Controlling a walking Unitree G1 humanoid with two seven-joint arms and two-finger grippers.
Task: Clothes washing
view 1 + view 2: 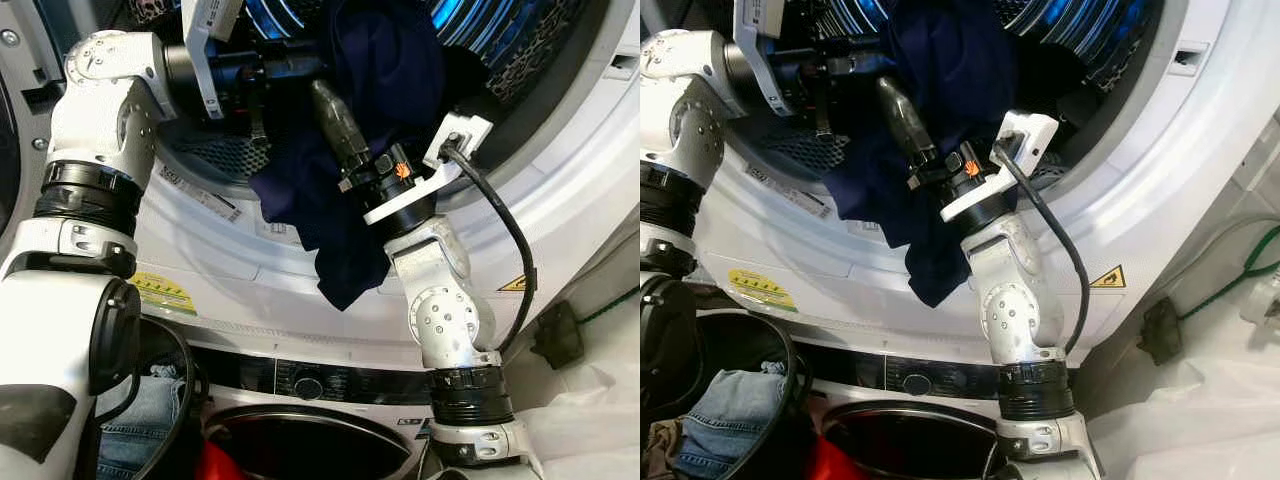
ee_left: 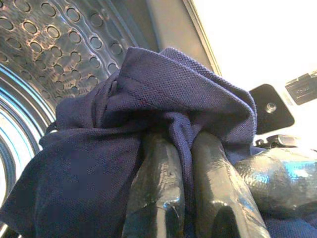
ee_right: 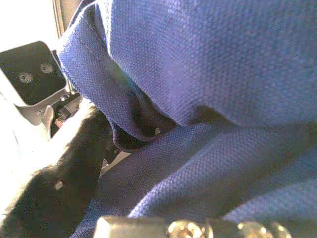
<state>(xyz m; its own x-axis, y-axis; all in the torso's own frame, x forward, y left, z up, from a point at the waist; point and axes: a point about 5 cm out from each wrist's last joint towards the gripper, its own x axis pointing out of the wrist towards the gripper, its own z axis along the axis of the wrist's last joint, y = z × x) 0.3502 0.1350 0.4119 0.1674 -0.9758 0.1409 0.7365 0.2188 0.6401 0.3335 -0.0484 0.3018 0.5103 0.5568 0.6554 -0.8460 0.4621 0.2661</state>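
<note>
A navy garment (image 1: 375, 120) was held at the mouth of the washing machine drum (image 1: 520, 40).

The cloth was draped over the white door rim (image 1: 250, 250), one end hanging down the front. It was pinched between the fingers of the left tool (image 2: 185, 168), closed tightly on a fold. The right tool (image 1: 335, 115) was pushed into the fabric; its finger spacing could not be told. Jeans (image 1: 735, 410) were seen below.

No readable wording is found, a yellow warning label (image 1: 161, 291) with illegible print is seen on the washing machine front (image 1: 250, 290), a yellow triangle hazard sign (image 1: 1108, 277) is placed beside the door opening
</note>
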